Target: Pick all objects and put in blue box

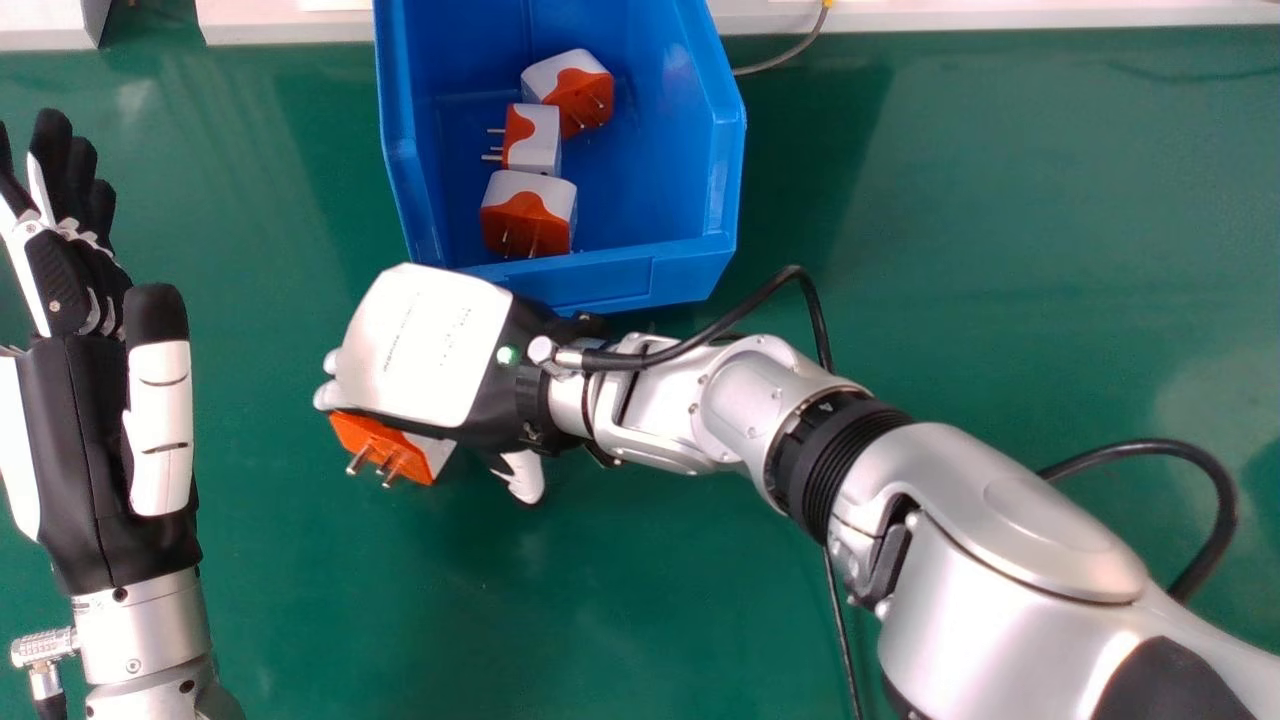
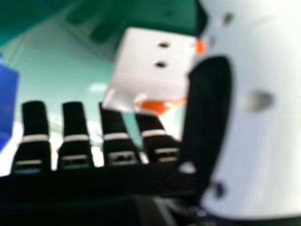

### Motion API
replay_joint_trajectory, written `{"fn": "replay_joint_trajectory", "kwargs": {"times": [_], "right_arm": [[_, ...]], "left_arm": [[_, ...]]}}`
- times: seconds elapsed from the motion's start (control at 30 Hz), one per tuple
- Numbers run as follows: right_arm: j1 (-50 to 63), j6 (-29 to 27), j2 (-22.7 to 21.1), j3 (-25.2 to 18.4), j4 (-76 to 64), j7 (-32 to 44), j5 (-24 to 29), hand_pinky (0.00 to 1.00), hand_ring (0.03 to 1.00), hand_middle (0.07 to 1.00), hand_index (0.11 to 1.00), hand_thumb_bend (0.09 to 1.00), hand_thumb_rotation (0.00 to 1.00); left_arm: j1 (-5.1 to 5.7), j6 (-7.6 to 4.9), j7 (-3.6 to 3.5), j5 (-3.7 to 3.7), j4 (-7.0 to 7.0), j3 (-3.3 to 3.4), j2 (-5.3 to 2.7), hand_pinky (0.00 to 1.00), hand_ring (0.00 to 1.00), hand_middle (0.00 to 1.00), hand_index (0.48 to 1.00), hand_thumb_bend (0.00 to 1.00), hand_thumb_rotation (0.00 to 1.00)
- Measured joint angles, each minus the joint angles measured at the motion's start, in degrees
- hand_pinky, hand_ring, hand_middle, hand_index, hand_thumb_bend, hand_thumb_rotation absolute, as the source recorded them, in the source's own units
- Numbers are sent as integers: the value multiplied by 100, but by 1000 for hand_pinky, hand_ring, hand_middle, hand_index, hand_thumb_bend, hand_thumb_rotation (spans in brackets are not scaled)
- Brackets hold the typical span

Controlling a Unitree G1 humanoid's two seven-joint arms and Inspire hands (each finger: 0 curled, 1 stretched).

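Head view: open right hand [image 1: 430,350] over a plug [image 1: 397,446].
Blue box [image 1: 600,285] holds three more plugs [image 1: 530,210]; left hand [image 1: 85,440] is held up, open.

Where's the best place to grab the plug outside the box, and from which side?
Probably from above, with the right hand, across the opposite sides of the plug's blocky white body. Its prongs stick out toward the robot, so avoid that face.

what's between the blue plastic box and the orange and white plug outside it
In the head view, the black and white right robot hand lies there.
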Motion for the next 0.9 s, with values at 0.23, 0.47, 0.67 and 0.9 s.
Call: {"fn": "replay_joint_trajectory", "kwargs": {"times": [0.23,0.47,0.67,0.9], "right_arm": [[9,29,0,-32,-21,341,183,730,811,825,796,967,145],[19,-15,0,59,-48,359,177,718,799,818,789,965,130],[27,-24,0,151,-52,240,152,697,780,798,778,962,124],[54,-73,-1,460,-49,-391,-58,522,619,664,640,794,70]], "left_arm": [[7,0,11,6,-6,7,-18,1000,1000,1000,944,627,866],[20,-1,15,32,-57,10,-83,1000,1000,1000,939,641,854],[22,-2,24,57,-59,17,-87,1000,1000,1000,937,648,851],[25,-9,25,54,-59,26,-86,1000,1000,1000,936,651,847]]}}
